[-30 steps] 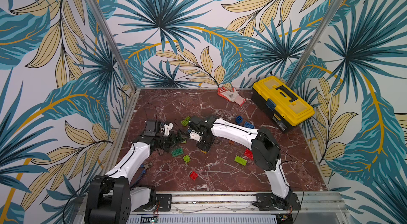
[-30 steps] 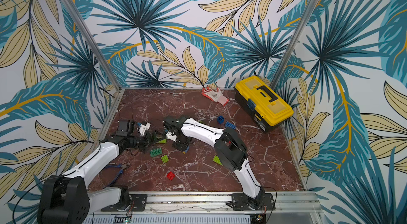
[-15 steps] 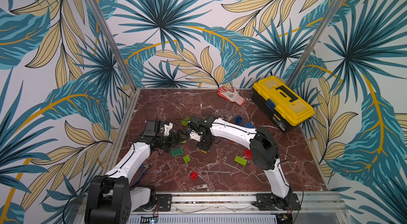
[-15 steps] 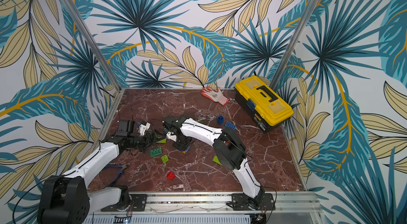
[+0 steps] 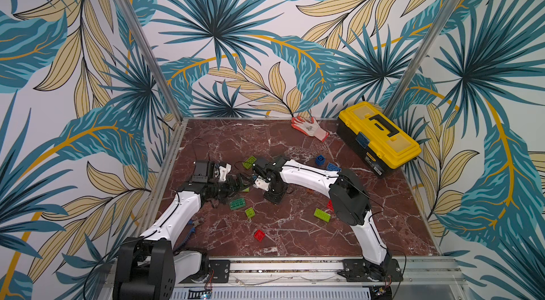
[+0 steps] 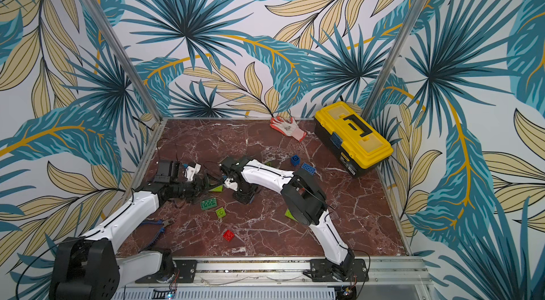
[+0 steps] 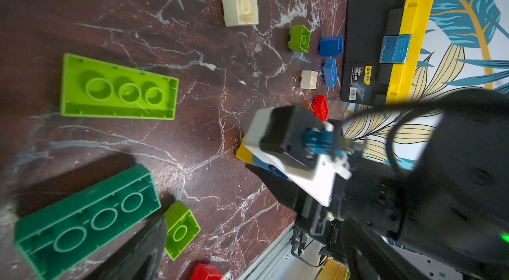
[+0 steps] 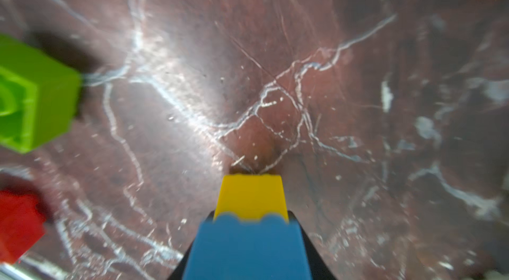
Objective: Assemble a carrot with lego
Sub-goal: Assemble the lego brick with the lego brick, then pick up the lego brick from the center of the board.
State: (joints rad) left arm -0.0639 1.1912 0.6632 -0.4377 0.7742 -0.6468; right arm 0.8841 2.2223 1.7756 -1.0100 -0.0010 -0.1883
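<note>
Right arm first: it rises from the near edge of the dark red marble table (image 5: 295, 139), folds at the elbow and reaches back toward the middle. The wrist is tipped so the right gripper (image 5: 275, 199) points straight down. The left arm leans in low from the other side, with the left gripper (image 5: 239, 185) aimed sideways at the right one and close to it.

In both top views, whatever the right one has is tucked under it and too small to make out. The right wrist view sorts that out. The fingers are pinched narrow on a blue plastic brick (image 8: 248, 251) with a yellow plastic brick (image 8: 252, 196) stuck on its end, and the yellow end is down on the table.

The left fingers are spread wide. Both fingers get into the left wrist view, one right by a dark green oblong brick (image 7: 85, 220) with its hollow side showing. Not touching it, though. A lime green oblong brick (image 7: 118, 88) lies just past it, hollow side showing too. That view also picks out cream square bricks (image 7: 239, 4), which I can't find in either top view.

Only the top views take in the whole yellow-lidded black toolbox (image 6: 352, 133) in the far corner, with a white and red work glove (image 5: 309, 129) beside it.
</note>
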